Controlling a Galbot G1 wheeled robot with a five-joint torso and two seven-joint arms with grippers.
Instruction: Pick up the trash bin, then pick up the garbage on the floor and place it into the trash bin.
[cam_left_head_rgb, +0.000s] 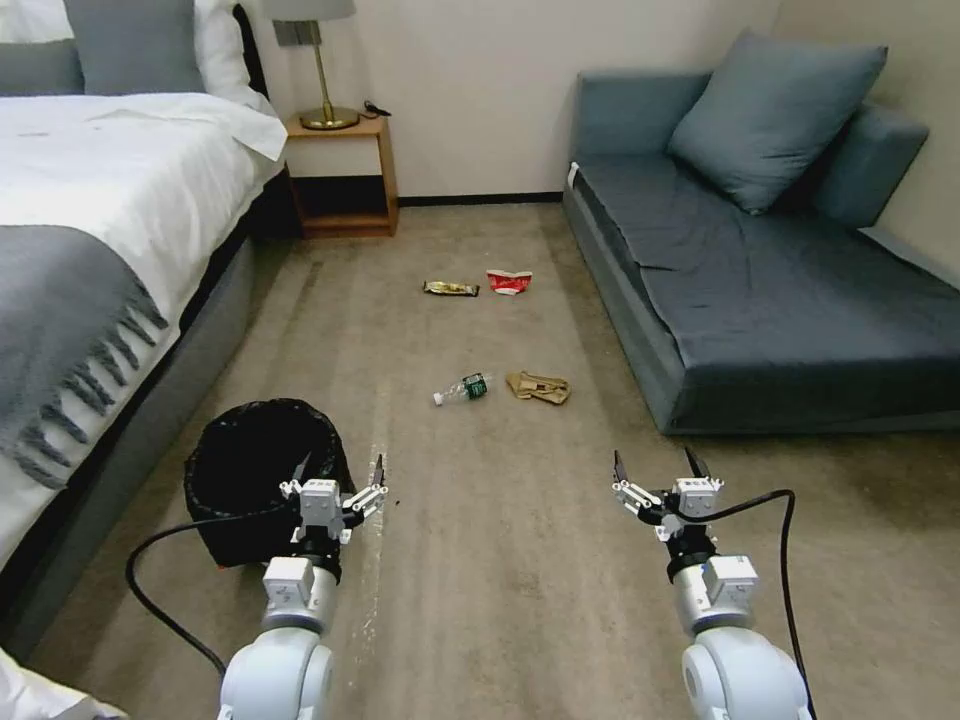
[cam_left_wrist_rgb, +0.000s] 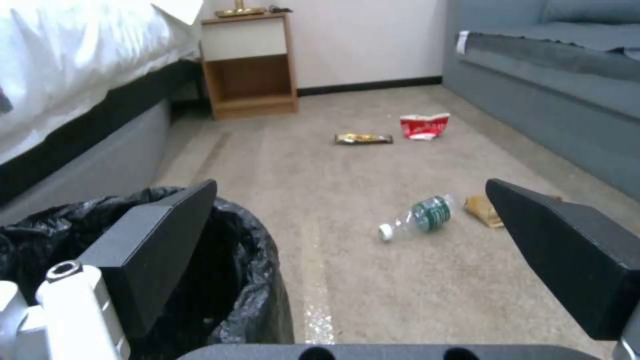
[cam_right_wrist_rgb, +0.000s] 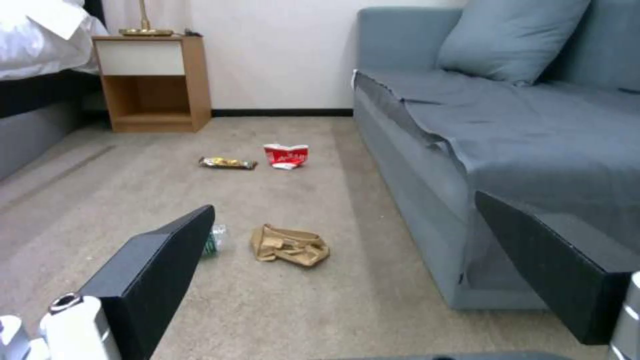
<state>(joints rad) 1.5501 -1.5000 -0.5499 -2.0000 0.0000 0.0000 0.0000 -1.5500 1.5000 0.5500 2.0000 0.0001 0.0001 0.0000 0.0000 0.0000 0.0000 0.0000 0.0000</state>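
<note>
1. On the carpet beside the bed's foot corner, the trash bin (cam_left_head_rgb: 262, 470) stands upright with its black liner's mouth facing up; it rests on the floor, not yet lifted.
2. Just at the bin's near rim hangs the left gripper (cam_left_head_rgb: 336, 478), jaws spread wide and holding nothing (one finger overlaps the liner edge in the left wrist view, though contact cannot be confirmed).
3. Well apart from the bin, the right gripper (cam_left_head_rgb: 657, 470) hovers over bare carpet near the sofa's (cam_left_head_rgb: 760, 300) front corner, jaws likewise wide and empty.
4. All four litter pieces lie on the floor, so judging by this nothing of the task is done yet.
5. Nearer pair: the bottle (cam_left_head_rgb: 461, 389) lies on its side, long axis slanting, white cap toward the bin; the crumpled paper (cam_left_head_rgb: 539, 386) sits just beside it.
6. Farther pair, toward the nightstand (cam_left_head_rgb: 340, 175): the snack wrapper (cam_left_head_rgb: 450, 288) lies flat, long axis running from bed side to sofa side; the red carton (cam_left_head_rgb: 509, 282) sits near it.
</note>
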